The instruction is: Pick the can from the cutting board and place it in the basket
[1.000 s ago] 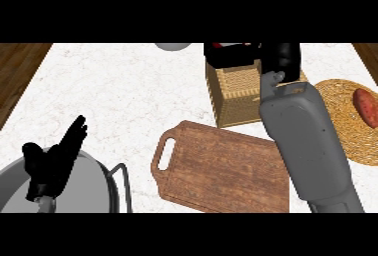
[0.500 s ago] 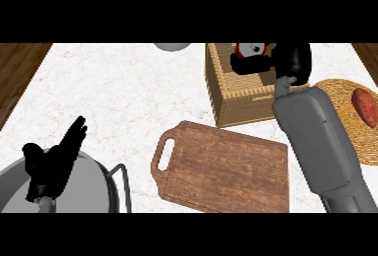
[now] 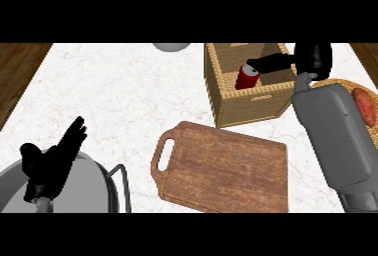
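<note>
— What's nearest you?

— The left hand (image 3: pixel 50 167) is resting over a steel pot (image 3: pixel 81 192), fingers straight, left of the cutting board (image 3: pixel 225 167).

— And the can (image 3: pixel 247 78)?

— It's standing inside the basket (image 3: pixel 251 102), beyond the board. The right hand (image 3: pixel 306 59) is hovering beside it, fingers spread, holding nothing.

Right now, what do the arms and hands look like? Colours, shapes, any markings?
Both hands are matte black with slim fingers: the left hand at lower left, the right hand at upper right. The right forearm is a smooth, boxy grey shell, rounded at the edges. No cables or markings show.
</note>
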You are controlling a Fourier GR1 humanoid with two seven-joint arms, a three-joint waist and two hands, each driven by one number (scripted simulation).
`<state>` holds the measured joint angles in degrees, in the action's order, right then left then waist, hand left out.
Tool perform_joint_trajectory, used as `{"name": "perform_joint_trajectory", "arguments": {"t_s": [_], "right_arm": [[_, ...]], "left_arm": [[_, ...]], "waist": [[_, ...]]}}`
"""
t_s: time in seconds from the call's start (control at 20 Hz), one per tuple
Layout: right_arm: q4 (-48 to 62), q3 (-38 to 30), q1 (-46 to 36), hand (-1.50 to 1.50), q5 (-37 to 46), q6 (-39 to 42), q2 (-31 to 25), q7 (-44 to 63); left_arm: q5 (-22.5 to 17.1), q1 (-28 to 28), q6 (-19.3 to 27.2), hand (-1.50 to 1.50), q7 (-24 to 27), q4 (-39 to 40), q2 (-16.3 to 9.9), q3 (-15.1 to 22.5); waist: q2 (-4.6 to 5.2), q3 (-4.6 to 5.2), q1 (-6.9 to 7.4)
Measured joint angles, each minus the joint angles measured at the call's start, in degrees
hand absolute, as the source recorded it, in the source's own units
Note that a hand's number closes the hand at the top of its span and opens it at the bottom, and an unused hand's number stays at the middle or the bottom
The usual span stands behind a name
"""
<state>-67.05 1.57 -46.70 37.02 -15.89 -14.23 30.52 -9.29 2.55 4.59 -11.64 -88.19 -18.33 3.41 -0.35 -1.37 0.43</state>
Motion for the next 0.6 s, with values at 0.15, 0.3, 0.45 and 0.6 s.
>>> {"name": "perform_joint_trajectory", "arguments": {"t_s": [0.15, 0.3, 0.45, 0.6], "right_arm": [[-0.2, -2.3, 0.2, -1.5, -1.7, -0.9, -0.8, -1.6], [-1.6, -4.6, 1.3, -1.5, -3.8, -1.9, -1.1, -2.4], [-3.3, -7.2, 2.0, -1.5, -5.6, -1.7, -2.6, -1.7], [-5.1, -9.9, 3.9, -1.5, -7.4, -0.6, -5.2, -1.5]], "left_arm": [[0.2, 0.3, 0.3, 0.0, -0.2, -0.3, 0.2, -0.2], [0.6, 0.4, 0.7, 0.0, -0.2, 0.0, 0.6, -0.3], [0.6, 0.7, 0.5, 0.0, -0.7, -0.2, 0.4, -0.6], [0.4, 1.1, 0.5, 0.0, -1.1, -0.4, 0.5, -1.1]], "waist": [[-0.11, 0.0, -0.12], [-0.25, -0.04, -0.61], [-0.42, 0.01, -0.99], [-0.54, 0.02, -1.43]]}}
